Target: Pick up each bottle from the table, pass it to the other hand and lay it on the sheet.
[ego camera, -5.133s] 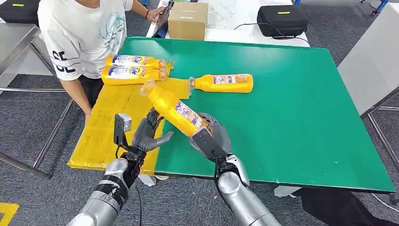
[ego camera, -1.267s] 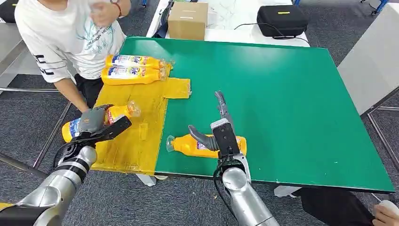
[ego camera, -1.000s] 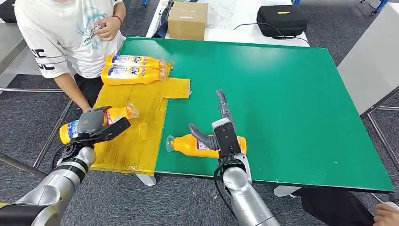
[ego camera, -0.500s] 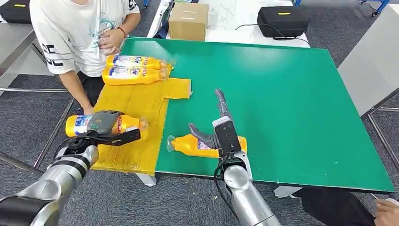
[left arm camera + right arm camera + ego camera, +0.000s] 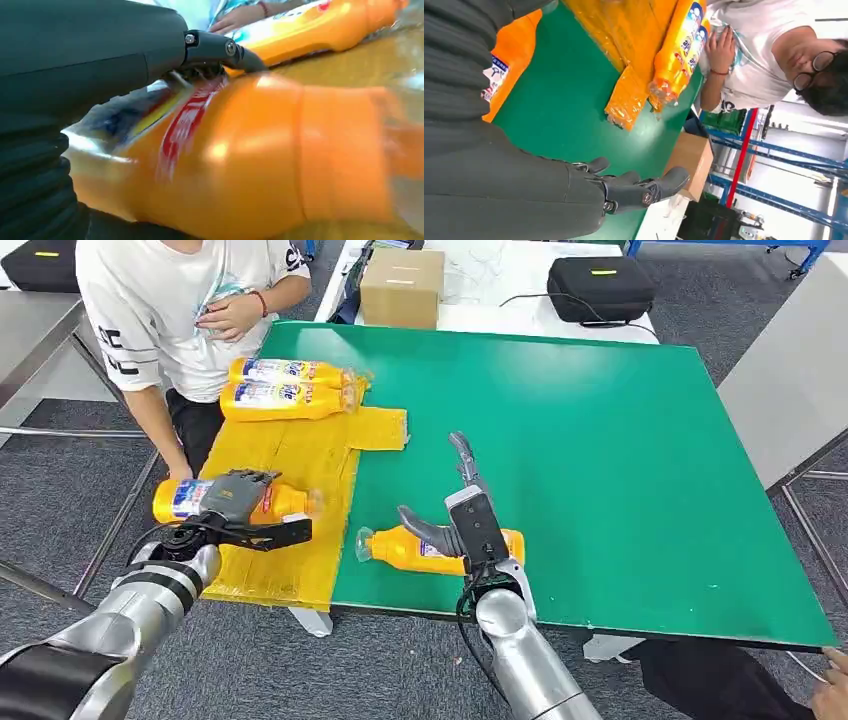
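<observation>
Bottle [image 5: 235,502] in the left robot hand [image 5: 232,508]: fingers wrapped over its labelled middle, cap end pointing toward the bench [image 5: 620,440]. Compared with a second ago it has turned from tilted, cap raised, to nearly level, and has come lower over the sheet [image 5: 290,465] at its near left part. Whether it already touches the sheet cannot be told; the left wrist view shows the body [image 5: 240,160] filling the grasp, blurred, with yellow surface close under it. Judgement: this is the lay-down step, late stage, the hand already opening to release.

Two laid bottles [image 5: 285,387] lie side by side at the sheet's far end, well beyond the left robot hand, in the same places as before. Room between them and the held one looks ample.

Second bottle [image 5: 440,548] lies on its side on the green bench just under the right robot hand [image 5: 460,510], cap toward the sheet. That hand is spread, fingers apart and extended forward above it, thumb toward the cap side, holding nothing; contact with the bottle cannot be confirmed. Its pose is unchanged over the last second. Judgement: it waits for the left to free up before the next pick and pass.

Person [image 5: 190,300] stands at the far left corner, beyond the laid bottles, one hand at the chest, the other down by the sheet's left edge.
</observation>
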Available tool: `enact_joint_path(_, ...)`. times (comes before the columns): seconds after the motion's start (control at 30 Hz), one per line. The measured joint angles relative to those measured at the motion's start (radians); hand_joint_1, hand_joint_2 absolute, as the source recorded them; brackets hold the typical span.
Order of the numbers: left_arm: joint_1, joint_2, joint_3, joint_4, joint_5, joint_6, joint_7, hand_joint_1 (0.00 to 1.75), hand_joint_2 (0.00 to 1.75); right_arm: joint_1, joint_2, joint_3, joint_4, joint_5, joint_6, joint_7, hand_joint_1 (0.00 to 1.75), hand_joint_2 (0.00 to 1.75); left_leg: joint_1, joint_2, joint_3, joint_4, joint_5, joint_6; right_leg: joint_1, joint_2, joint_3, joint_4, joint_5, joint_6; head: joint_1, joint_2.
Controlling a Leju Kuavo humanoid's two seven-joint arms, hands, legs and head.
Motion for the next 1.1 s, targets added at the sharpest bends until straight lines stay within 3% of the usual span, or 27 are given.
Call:
enact_joint_path(0.23,0.003,-0.003,0.002,0.000,0.024,0.015,-0.030,0.00,1.75,-0.002,0.000,0.000,0.000,0.000,0.000,0.000,0.00,1.75,0.000,0.000,0.000,0.000,0.000,0.000,0.000,0.000,0.000,0.000,0.000,0.000,0.000,0.000)
enact_joint_path(0.5,0.034,-0.031,0.081,-0.002,0.219,-0.024,-0.250,0.00,1.75,-0.016,0.000,0.000,0.009,0.003,0.012,-0.010,0.00,1.75,0.000,0.000,-0.001,0.000,0.000,0.000,0.000,0.000,-0.001,0.000,0.000,0.000,0.000,0.000)
enact_joint_path(0.53,0.041,-0.034,0.095,-0.004,0.248,-0.025,-0.278,0.00,1.75,-0.021,0.000,0.000,0.013,0.006,0.014,-0.005,0.00,0.00,0.000,0.000,-0.001,0.000,0.000,0.000,0.000,0.000,-0.001,0.000,0.000,0.000,0.000,0.000)
enact_joint_path(0.7,0.096,-0.055,0.181,-0.049,0.453,-0.073,-0.429,0.00,1.75,-0.042,-0.007,0.005,0.061,0.047,0.021,0.023,0.00,0.00,0.000,0.001,-0.002,0.000,0.000,0.000,0.000,0.000,-0.002,0.000,0.000,0.000,0.000,0.000)
enact_joint_path(0.73,0.118,-0.058,0.197,-0.076,0.511,-0.091,-0.440,0.00,1.75,-0.043,-0.010,0.007,0.073,0.063,0.019,0.029,0.00,1.75,0.000,0.001,-0.002,0.000,-0.001,0.000,0.000,0.000,-0.003,0.000,0.000,0.000,0.000,0.000)
enact_joint_path(0.9,0.237,-0.087,0.258,-0.283,0.932,-0.236,-0.450,0.00,1.75,-0.040,-0.036,0.011,0.116,0.144,-0.003,0.101,0.00,1.75,0.000,0.001,-0.005,0.000,-0.001,0.000,0.000,0.000,-0.007,0.000,0.000,0.000,0.000,0.000)
enact_joint_path(1.1,0.299,-0.150,0.354,-0.427,1.093,-0.354,-0.421,0.00,1.75,0.003,-0.073,0.011,0.142,0.219,-0.009,0.167,0.00,1.75,0.000,0.001,-0.007,0.000,-0.001,0.000,0.000,0.000,-0.007,-0.001,0.000,0.000,0.000,0.000)
